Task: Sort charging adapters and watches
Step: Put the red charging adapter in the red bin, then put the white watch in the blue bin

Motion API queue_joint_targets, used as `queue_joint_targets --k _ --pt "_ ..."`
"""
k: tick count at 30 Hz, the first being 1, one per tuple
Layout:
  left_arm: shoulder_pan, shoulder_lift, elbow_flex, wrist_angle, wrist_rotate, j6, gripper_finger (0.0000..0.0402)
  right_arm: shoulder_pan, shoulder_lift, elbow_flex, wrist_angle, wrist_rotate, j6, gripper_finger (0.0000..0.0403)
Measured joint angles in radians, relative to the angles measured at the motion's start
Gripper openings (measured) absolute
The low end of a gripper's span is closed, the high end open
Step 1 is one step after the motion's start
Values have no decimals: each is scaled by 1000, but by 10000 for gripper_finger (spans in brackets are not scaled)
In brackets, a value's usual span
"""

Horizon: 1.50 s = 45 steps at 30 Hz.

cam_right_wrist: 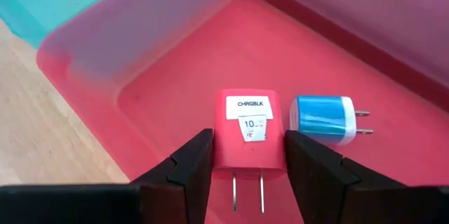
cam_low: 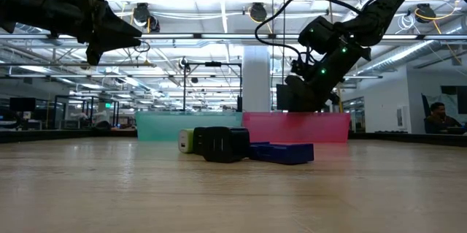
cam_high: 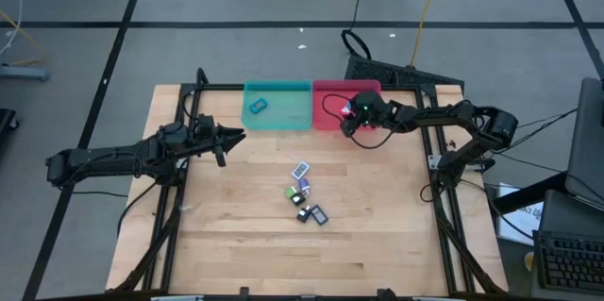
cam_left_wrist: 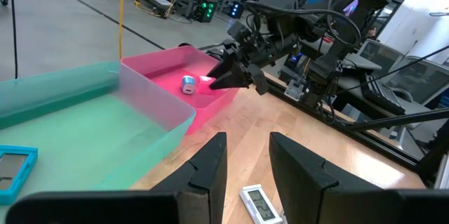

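The right gripper [cam_right_wrist: 242, 157] is over the pink bin [cam_right_wrist: 105, 62]. Its two fingers sit on both sides of a red adapter [cam_right_wrist: 248, 140], and it looks like they hold it. A blue adapter [cam_right_wrist: 324, 119] lies in the bin just beside it. The teal bin [cam_high: 283, 117] has one watch [cam_high: 257, 105] in it. More adapters and watches [cam_high: 304, 192] wait in a pile on the wooden surface [cam_high: 377, 225]. The left gripper [cam_high: 231, 137] hangs in the air near the teal bin, fingers a little apart, holding nothing. If the red adapter drops crooked, it could bump the blue one.
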Motion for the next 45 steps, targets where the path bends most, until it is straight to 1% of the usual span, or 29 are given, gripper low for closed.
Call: queue_joint_targets --k 5,16,27,30,32,36,40,43,45 --pt "0 0 0 0 0 0 108 1 0 0 9 -4 0 164" --pt "0 0 0 0 0 0 108 1 0 0 8 -4 -8 172" --pt "0 0 0 0 0 0 108 1 -16 0 -2 -5 -26 216" --pt "0 0 0 0 0 0 108 7 -64 -1 -10 -7 -26 219" --pt "0 0 0 0 0 0 108 14 -110 -1 -54 -7 -25 218" --pt "0 0 0 0 0 0 108 30 -223 -1 -196 -6 20 208" --pt "0 0 0 0 0 0 108 71 -336 -1 -344 -4 28 197" --pt "0 0 0 0 0 0 108 115 -416 -33 -368 -1 45 190" --pt "0 0 0 0 0 0 108 144 -471 -76 -366 31 64 185"
